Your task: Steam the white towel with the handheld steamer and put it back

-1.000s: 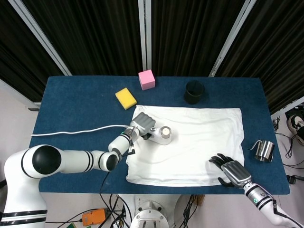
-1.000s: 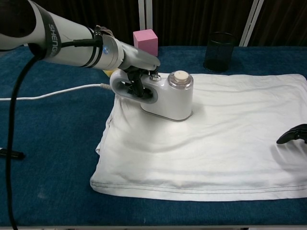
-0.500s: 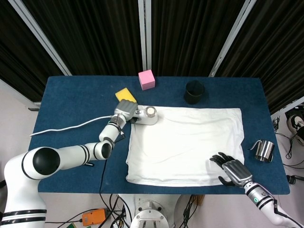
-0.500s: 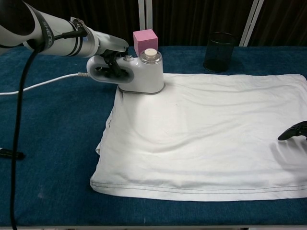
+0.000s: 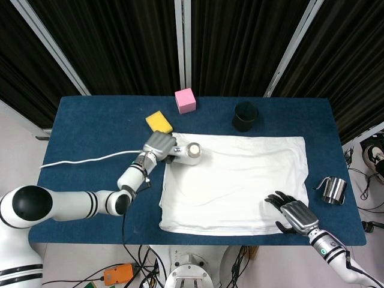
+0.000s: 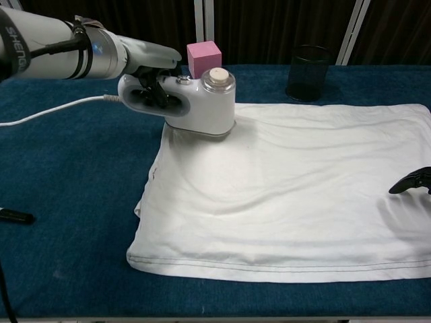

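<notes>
The right hand [image 5: 295, 216] rests on the near right corner of the white towel [image 5: 240, 180], fingers spread and holding nothing. The towel lies flat on the blue table [image 5: 90, 126]. Farther back, the left hand [image 5: 157, 144] grips the handle of the white steamer [image 6: 199, 102], which is held just above the towel's far left corner. Behind are a yellow sponge [image 5: 158, 120], a pink block [image 5: 185, 100] and a black cup [image 5: 245, 116].
</notes>
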Robot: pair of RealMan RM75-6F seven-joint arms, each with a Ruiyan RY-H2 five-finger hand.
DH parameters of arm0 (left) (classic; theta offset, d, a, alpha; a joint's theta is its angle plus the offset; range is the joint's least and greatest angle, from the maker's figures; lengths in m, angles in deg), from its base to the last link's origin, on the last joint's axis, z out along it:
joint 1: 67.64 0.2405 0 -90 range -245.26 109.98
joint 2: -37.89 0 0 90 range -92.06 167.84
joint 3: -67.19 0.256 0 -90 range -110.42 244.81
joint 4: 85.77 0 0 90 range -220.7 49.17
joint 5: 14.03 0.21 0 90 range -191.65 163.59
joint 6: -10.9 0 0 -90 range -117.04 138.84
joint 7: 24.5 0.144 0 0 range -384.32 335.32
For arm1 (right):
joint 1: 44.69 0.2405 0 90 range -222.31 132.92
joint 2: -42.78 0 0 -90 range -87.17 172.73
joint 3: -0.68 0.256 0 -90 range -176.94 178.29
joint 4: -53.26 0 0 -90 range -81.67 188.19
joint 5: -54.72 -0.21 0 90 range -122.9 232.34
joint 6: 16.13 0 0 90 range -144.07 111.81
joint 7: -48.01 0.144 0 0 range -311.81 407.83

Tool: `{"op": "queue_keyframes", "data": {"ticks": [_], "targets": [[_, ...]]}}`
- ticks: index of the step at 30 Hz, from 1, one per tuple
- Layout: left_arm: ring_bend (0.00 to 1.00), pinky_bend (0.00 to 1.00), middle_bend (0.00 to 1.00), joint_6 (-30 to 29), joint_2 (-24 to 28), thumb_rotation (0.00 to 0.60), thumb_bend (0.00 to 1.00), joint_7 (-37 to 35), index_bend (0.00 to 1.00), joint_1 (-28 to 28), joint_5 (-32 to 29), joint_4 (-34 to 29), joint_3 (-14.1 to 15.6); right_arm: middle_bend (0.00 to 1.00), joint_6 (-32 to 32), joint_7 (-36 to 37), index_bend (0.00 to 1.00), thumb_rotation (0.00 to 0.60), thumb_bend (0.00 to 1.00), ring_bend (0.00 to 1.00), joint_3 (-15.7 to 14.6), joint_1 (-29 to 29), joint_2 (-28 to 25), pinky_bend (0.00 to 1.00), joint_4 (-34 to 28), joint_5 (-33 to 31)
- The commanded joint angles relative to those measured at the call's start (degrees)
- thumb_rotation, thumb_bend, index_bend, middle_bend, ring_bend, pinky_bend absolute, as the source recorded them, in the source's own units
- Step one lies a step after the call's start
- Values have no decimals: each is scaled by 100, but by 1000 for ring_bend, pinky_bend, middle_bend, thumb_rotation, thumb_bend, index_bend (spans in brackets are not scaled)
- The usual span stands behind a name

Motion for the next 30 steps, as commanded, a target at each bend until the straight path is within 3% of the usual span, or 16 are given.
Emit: {"op": "queue_keyframes", "data": {"ticks": [1,9,17,25,30], "targets": [[698,654,834,-262,88,0,780,206,699,32,396,-586,-49,187,2,11,203,600,602,108,-8,-2,4,232,12,2],[698,654,834,-521,7,0,778,711,699,-20,720,-1367,77,187,-11,3,203,600,601,108,-17,14,22,232,28,5],[698,654,835,-675,-117,0,778,1174,699,-43,505,-1702,313,187,-9,27,203,600,601,108,-20,21,28,232,47,-3],[699,654,835,-650,99,0,778,1045,699,153,315,-1587,435,187,-27,24,203,600,602,108,-12,45,27,232,46,-15],[699,654,834,-506,185,0,778,763,699,347,194,-1183,435,187,-46,18,203,600,601,108,-1,60,41,232,49,-35]]}}
